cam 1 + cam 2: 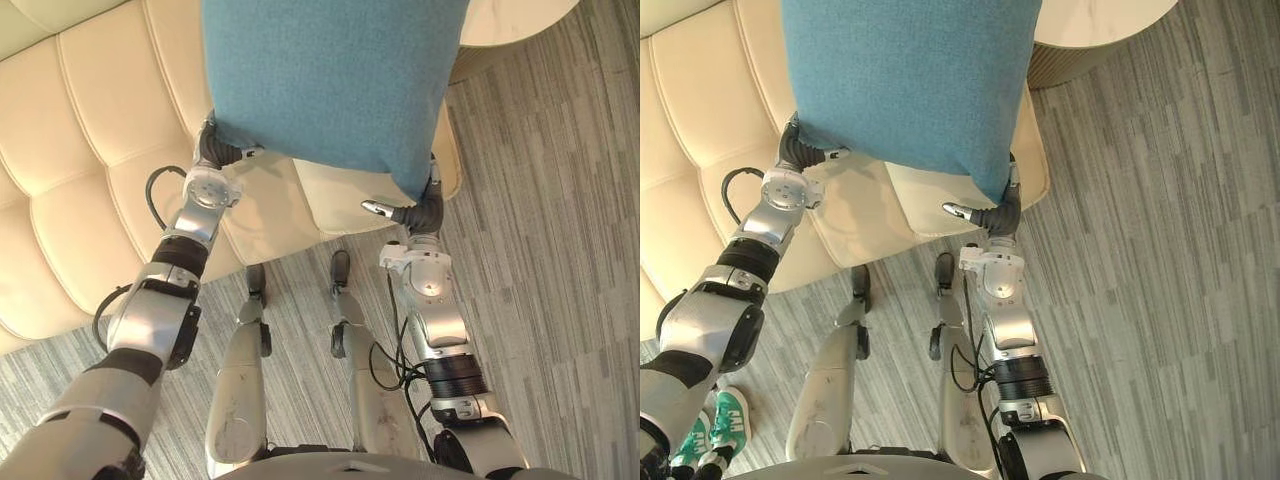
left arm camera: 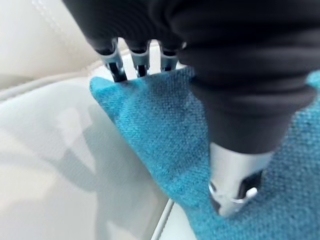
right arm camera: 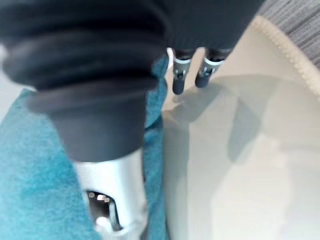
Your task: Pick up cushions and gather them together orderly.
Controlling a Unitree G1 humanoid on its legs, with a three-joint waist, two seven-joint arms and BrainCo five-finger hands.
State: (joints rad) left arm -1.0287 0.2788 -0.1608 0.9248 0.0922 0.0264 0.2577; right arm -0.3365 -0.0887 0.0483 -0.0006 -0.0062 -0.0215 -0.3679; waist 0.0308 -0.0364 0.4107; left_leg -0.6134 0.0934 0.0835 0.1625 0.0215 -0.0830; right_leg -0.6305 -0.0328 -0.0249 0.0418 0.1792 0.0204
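Teal cushion (image 1: pixel 330 80) lies closest to the head camera, still resting on the sofa (image 1: pixel 90 150), with an open hand at each lower corner. I judge this to be the grasp step: hands placed at the corners and the cushion not yet lifted.

Left hand (image 1: pixel 215 150): open around the cushion's lower left corner, not yet pinching. The wrist view shows the thumb (image 2: pixel 235 190) standing out over the near face and the fingers (image 2: pixel 115 65) running behind the fabric.

Right hand (image 1: pixel 420 212): open at the lower right corner in the same way, with the thumb (image 3: pixel 112 200) clear of the teal face and the fingers (image 3: pixel 180 75) past the edge on the far side. Holding both bottom corners would keep the cushion hanging flat and square, which should help it go down neatly.

Materials: the cushion is a coarse woven cloth, matte, soft enough to fold slightly at the corners. The sofa is smooth cream upholstery, leather-like, quilted into stitched panels. Directly below the cushion, at the sofa's front edge, lies a flat cream pad (image 1: pixel 340 195) with rounded corners and a piped seam; I cannot tell whether it is loose or part of the seat. The floor (image 1: pixel 560 250) is grey striped carpet. A person's green shoes (image 1: pixel 715 425) stand on it near the sofa's front edge, on my left.
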